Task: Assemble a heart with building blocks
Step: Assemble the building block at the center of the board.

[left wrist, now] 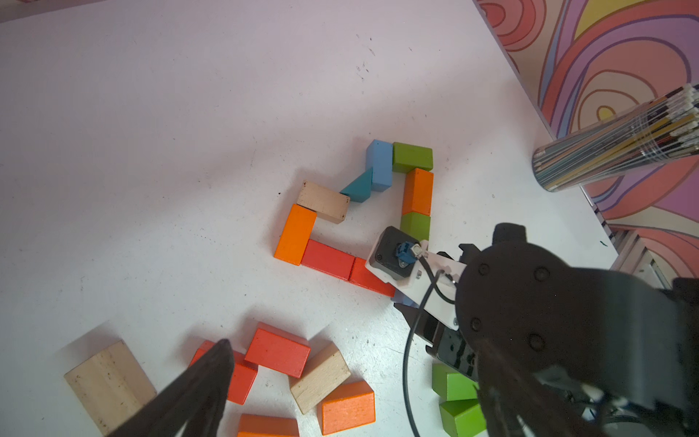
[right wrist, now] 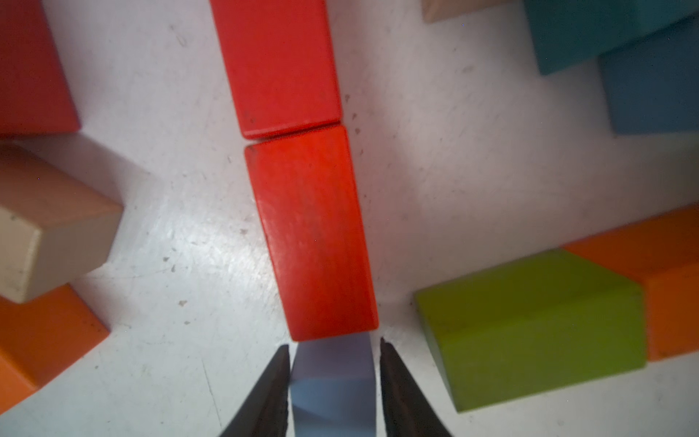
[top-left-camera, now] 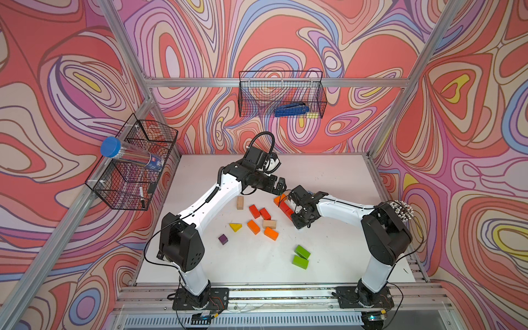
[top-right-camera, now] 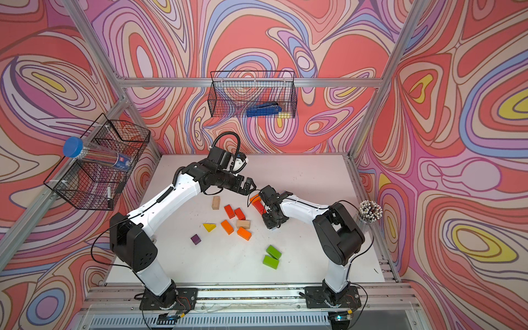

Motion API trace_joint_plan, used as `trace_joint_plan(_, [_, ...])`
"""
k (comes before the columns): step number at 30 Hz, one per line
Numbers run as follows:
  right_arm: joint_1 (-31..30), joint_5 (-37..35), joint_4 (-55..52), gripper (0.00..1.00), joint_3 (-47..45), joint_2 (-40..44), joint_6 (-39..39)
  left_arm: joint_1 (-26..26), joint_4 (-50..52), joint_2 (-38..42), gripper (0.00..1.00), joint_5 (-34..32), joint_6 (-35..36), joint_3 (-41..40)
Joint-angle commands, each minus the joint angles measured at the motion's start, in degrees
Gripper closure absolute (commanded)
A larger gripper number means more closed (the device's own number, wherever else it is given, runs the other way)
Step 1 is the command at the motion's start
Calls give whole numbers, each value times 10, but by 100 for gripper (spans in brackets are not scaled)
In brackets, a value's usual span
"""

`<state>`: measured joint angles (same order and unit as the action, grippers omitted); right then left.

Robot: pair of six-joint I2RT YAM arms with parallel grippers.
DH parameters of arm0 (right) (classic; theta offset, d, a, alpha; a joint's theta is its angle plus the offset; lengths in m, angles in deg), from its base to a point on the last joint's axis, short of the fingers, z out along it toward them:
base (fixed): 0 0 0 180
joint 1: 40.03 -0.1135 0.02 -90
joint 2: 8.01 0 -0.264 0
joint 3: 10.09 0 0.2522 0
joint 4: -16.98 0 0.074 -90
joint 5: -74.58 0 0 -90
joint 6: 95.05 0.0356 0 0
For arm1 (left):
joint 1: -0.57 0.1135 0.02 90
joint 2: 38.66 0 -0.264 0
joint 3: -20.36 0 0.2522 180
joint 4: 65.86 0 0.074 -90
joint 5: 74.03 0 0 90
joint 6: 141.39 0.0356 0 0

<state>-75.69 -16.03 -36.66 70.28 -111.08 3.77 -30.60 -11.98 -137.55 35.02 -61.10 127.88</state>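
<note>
An outline of building blocks lies on the white table (left wrist: 151,151): light blue (left wrist: 379,164), green (left wrist: 412,157), orange (left wrist: 418,191), green (left wrist: 415,226), a teal wedge (left wrist: 359,189), plain wood (left wrist: 323,200), orange (left wrist: 295,234) and two red bricks (left wrist: 328,259). My right gripper (right wrist: 334,342) (top-left-camera: 295,221) straddles a light blue block (right wrist: 333,393) that butts against the red row's end (right wrist: 314,234). Its jaws stand slightly open, with thin gaps to the block. My left gripper (left wrist: 351,378) (top-left-camera: 281,185) hovers wide open and holds nothing.
Loose blocks lie mid-table: wood (top-left-camera: 240,202), reds (top-left-camera: 254,211), oranges (top-left-camera: 271,233), a yellow wedge (top-left-camera: 235,227), a purple cube (top-left-camera: 223,239) and two greens (top-left-camera: 302,252). A pencil cup (top-left-camera: 401,211) stands at the right edge. Wire baskets (top-left-camera: 281,94) hang on the walls.
</note>
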Motion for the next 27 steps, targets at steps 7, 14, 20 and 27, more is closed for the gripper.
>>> trace_joint_plan(7, [1, 1, -14, 46, -8, 71, 38, -1, 2, 8, 0, 16, -4, 4])
trace_joint_plan(14, [2, -12, 5, 46, -84, 172, 174, -1, 2, 10, 0, 16, -1, 3])
trace_joint_plan(20, [1, -17, 34, 55, -144, 212, 255, -1, 1, 10, 1, 24, 0, 4])
trace_joint_plan(27, [-5, -14, 53, 59, -164, 206, 284, -1, -4, 17, 0, 22, 6, -2])
